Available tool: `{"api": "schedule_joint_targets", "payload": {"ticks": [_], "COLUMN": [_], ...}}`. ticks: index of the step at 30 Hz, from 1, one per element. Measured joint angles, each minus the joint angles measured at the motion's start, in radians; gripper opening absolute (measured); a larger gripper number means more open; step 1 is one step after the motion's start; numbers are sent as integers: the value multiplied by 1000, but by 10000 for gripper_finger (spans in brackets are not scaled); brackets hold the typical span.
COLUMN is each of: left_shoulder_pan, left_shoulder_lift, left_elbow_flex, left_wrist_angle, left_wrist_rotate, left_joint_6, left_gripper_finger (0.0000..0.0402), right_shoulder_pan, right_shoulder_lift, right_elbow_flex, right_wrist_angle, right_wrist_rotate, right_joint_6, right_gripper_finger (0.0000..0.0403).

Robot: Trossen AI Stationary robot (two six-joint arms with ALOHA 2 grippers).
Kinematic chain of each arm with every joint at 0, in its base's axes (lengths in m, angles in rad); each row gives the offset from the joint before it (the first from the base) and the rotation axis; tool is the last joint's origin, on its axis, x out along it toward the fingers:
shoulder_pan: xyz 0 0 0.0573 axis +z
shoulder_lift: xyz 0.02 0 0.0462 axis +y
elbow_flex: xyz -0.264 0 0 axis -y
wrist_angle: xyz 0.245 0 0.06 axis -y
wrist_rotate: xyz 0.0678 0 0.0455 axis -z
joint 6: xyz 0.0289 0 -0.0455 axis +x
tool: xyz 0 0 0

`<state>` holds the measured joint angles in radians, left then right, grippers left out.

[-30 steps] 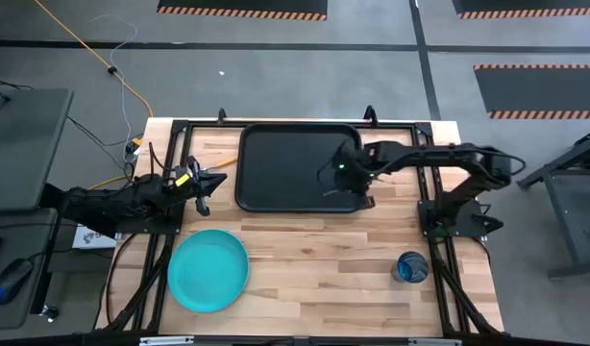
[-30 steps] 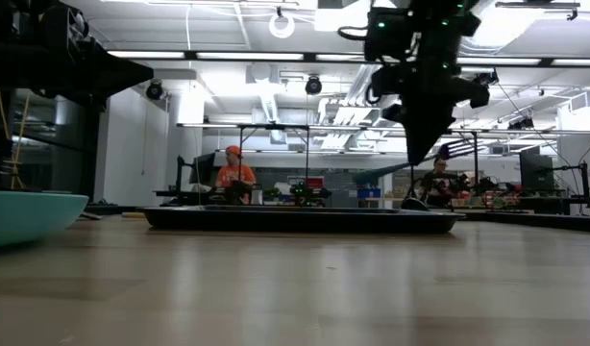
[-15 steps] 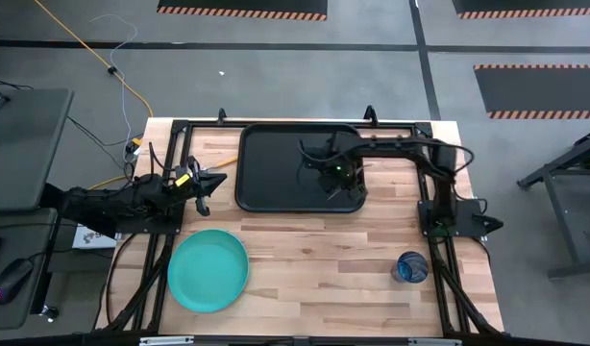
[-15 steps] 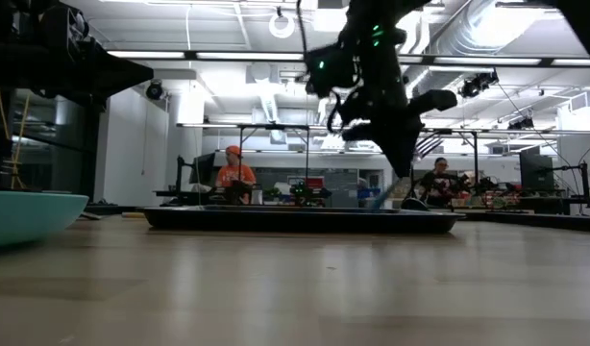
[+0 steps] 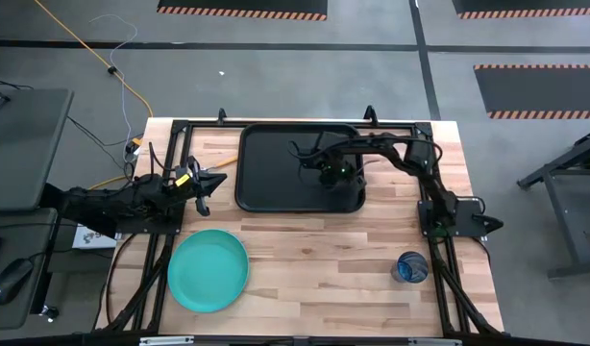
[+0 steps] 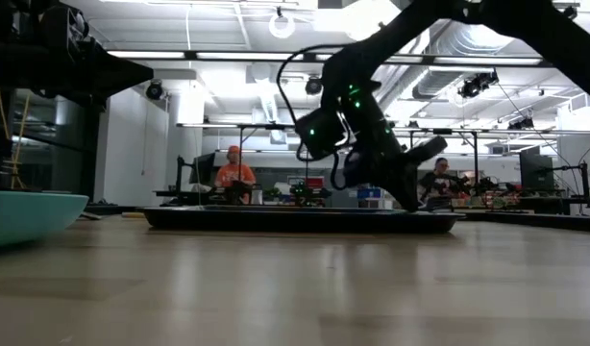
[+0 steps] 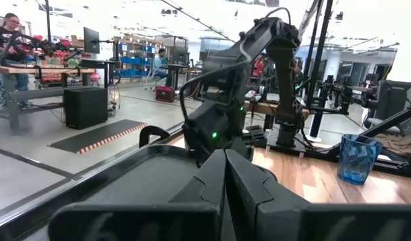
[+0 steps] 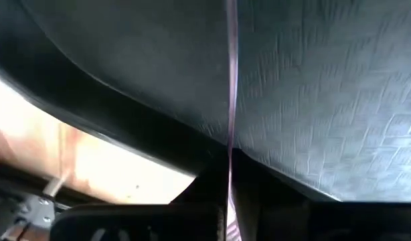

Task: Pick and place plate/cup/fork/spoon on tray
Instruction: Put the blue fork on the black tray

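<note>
Because the right gripper (image 5: 338, 180) is dark against the black tray (image 5: 266, 154), its tip is hard to make out from above. The low view shows it (image 6: 410, 200) angled down to the tray floor (image 6: 276, 219). In the right wrist view its fingers (image 8: 192, 194) sit closed together on a thin lilac strip (image 8: 230, 80) that runs edge-on over the textured tray surface (image 8: 326, 100); whether the strip is a fork or a spoon cannot be told. The tray lies at 12 o'clock on the wooden table (image 5: 305, 279). The left gripper (image 5: 204, 183) waits at 9 o'clock by the table edge, fingers (image 7: 205, 181) pressed together with nothing between them, facing the tray rim (image 7: 125, 167). The plate (image 5: 208, 270) lies at 7 o'clock, well apart from the tray, showing only its own turquoise face; the low view cuts it off at the frame's edge (image 6: 26, 213). The cup (image 5: 411, 266) stands upright at 5 o'clock next to the right arm's frame, well apart from the tray; its contents cannot be told through the blue wall (image 7: 358, 158). A person in orange (image 6: 235, 175) sits far behind the table, too small to make out in detail.
</note>
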<state>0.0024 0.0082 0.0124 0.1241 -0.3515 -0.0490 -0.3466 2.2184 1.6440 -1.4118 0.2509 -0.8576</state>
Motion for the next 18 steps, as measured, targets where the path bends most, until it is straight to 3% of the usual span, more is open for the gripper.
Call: {"api": "schedule_joint_targets", "payload": {"ticks": [18], "left_shoulder_pan": [0], "left_shoulder_lift": [0], "left_elbow_flex": [0], "left_wrist_angle": [0], "left_wrist_rotate": [0], "left_joint_6": [0], "left_gripper_finger": [3], "right_shoulder_pan": [2], "right_shoulder_lift": [-2], "right_elbow_flex": [0], "right_wrist_angle": [47], "right_wrist_rotate": [48], "right_joint_6": [13], "right_gripper_finger": [0]}}
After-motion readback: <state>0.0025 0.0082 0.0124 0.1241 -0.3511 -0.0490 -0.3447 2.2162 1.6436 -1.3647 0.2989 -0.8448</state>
